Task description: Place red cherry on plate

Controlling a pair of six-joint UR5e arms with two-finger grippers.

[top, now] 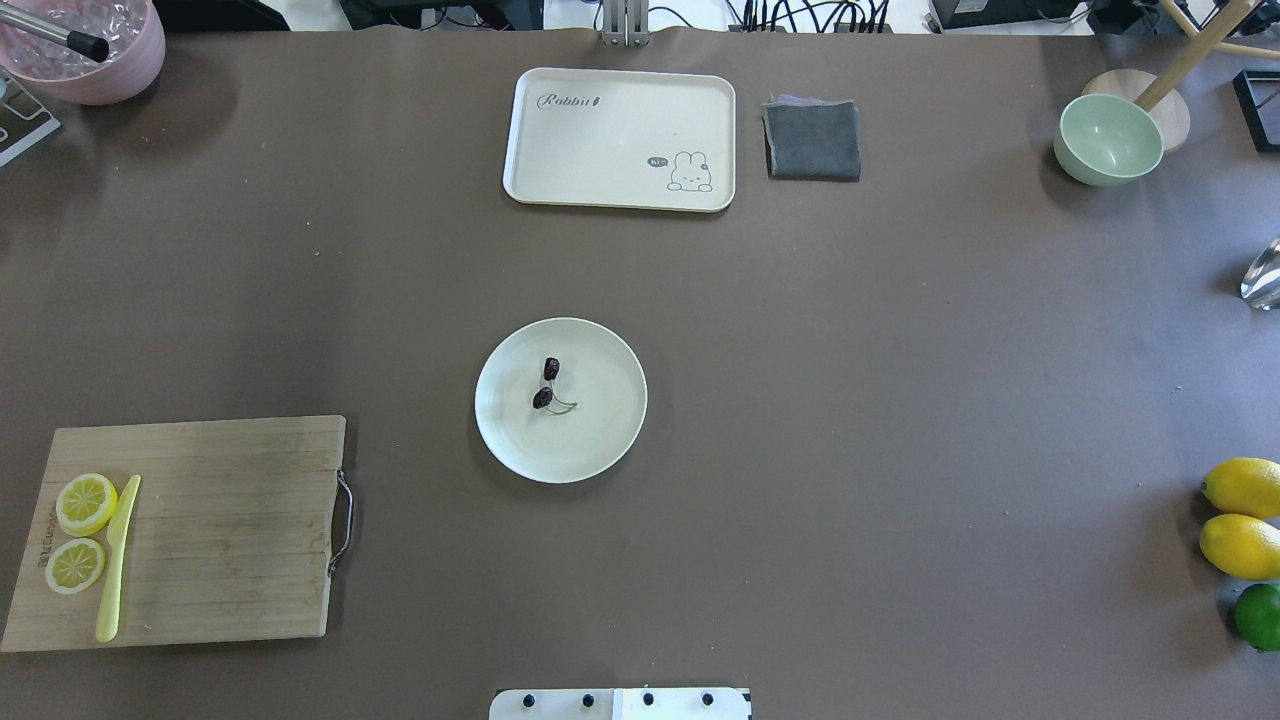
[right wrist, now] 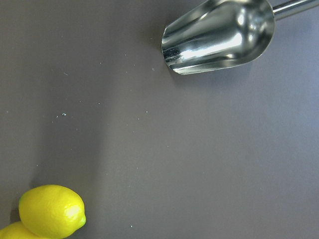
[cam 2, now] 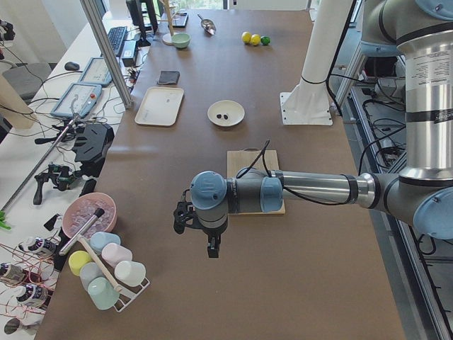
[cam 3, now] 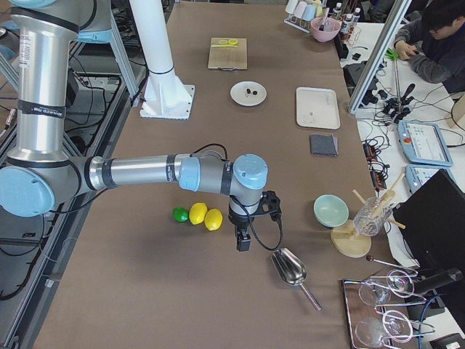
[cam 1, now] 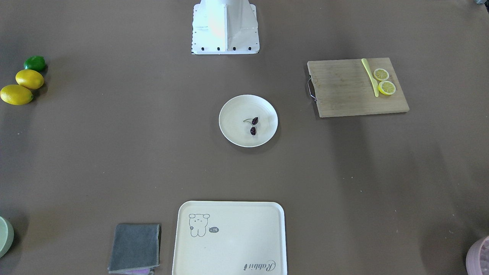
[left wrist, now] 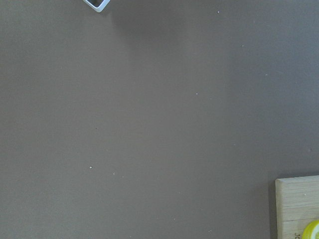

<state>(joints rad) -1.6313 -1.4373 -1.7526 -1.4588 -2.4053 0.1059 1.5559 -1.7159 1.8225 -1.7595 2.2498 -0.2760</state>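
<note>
The cherry (top: 543,398) sits on the plate (top: 600,440), so it looks done. Left gripper (cam 2: 213,249) and right gripper (cam 3: 243,242) park aside; both are empty, but I cannot tell whether they are open or closed.

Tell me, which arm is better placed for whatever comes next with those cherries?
Left, narrowly, if either: the red cherry already lies on the plate. Left arm and right arm hang over the table's far ends, and the plate sits slightly toward the left one.

Left hand (cam 2: 212,251) and right hand (cam 3: 243,244) pointing downward
</note>
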